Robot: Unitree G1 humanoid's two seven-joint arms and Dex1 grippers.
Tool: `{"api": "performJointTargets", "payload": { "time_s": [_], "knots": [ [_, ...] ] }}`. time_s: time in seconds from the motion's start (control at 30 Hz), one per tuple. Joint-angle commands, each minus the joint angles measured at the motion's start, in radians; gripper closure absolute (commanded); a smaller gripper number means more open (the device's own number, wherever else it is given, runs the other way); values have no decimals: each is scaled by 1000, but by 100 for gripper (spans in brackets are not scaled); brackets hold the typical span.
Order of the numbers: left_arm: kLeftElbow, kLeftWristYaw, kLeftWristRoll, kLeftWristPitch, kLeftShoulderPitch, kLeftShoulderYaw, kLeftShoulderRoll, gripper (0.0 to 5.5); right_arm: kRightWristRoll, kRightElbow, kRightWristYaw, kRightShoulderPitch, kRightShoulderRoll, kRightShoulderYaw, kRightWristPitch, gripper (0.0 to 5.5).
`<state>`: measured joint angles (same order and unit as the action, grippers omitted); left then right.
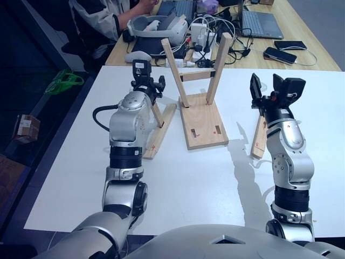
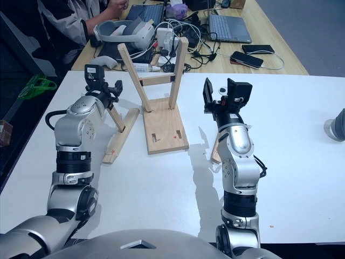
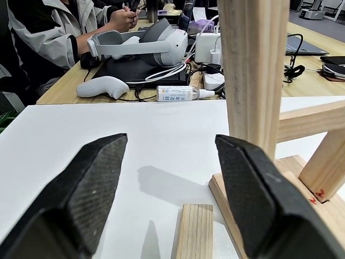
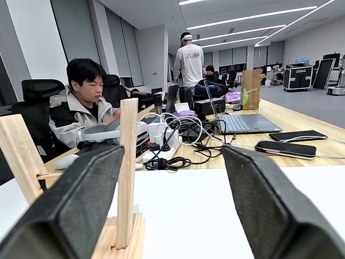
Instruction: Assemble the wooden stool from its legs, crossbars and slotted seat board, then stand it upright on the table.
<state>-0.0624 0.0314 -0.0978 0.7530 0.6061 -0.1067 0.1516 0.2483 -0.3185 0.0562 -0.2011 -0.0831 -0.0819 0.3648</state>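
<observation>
Jaws on both arms gape empty: left jaws centre-left of the frame, right jaws centre-right, flanking the half-built stool (image 1: pixel 204 121) resting seat-down mid-tabletop (image 1: pixel 188 183). Pale bare wood, two legs (image 1: pixel 175 73) and a crossbar (image 1: pixel 197 75) fitted, two slots (image 1: pixel 193 131) vacant; likely light, stiff and tippy, best pinched across a leg's flat faces.

Wooden desk (image 1: pixel 312 24) behind white table (image 1: pixel 178 178), strip-lit ceiling (image 4: pixel 156 13)
</observation>
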Motion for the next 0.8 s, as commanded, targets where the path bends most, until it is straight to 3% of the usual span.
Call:
{"api": "performJointTargets", "payload": {
  "time_s": [0.03,0.2,0.33,0.53,0.63,0.8],
  "knots": [
    [72,26,-1,30,52,10,36,248,7,-3,1,-2,5,-2,14,212],
    [210,108,-44,117,30,7,97,248,7,-3,5,1,5,-1,16,212],
    [341,282,-137,213,-72,58,194,248,9,-7,10,7,4,-1,21,212],
    [466,426,-254,281,-159,120,246,248,9,-7,16,6,0,-4,28,212],
    [424,424,-223,251,-211,156,272,248,9,-5,20,3,-1,-5,33,212],
    [212,319,-131,163,-231,117,262,248,9,-6,20,3,-2,-6,40,212]
  ]
}}
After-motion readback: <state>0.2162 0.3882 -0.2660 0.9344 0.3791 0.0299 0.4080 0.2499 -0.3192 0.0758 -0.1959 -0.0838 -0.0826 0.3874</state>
